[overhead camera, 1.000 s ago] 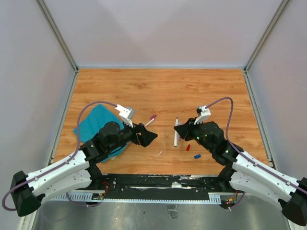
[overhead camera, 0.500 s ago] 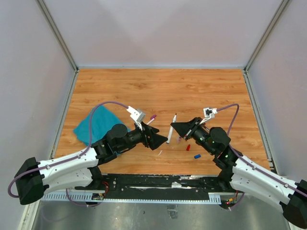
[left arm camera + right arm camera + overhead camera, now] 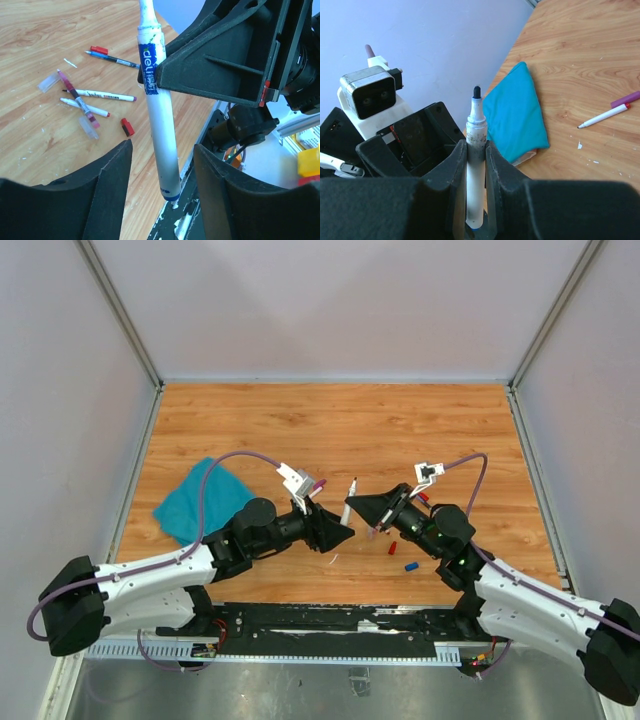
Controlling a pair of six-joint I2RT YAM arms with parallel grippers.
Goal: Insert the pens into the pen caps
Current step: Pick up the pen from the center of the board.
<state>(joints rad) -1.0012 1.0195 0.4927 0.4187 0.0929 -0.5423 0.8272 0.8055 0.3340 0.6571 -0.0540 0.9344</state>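
1. Between the two arms, above the tabletop (image 3: 300, 420), one pen (image 3: 161, 125) is held clenched by its barrel in the right gripper (image 3: 475, 145). The left gripper (image 3: 161, 150) is released, with a finger on either side of the barrel and neither touching it.
2. If the left gripper is shut off-centre, the pen could be levered askew or pulled out and dropped.
3. No cap is seen in either gripper, so the pen is likely to stay uncapped until a cap is fetched.
4. Pens counted: one held, four pens (image 3: 100, 94) lying together, and one pen (image 3: 602, 116) near the teal cloth (image 3: 515, 112).
5. Caps counted: two red caps (image 3: 392, 547), one blue cap (image 3: 411, 566) and two translucent caps (image 3: 48, 81).
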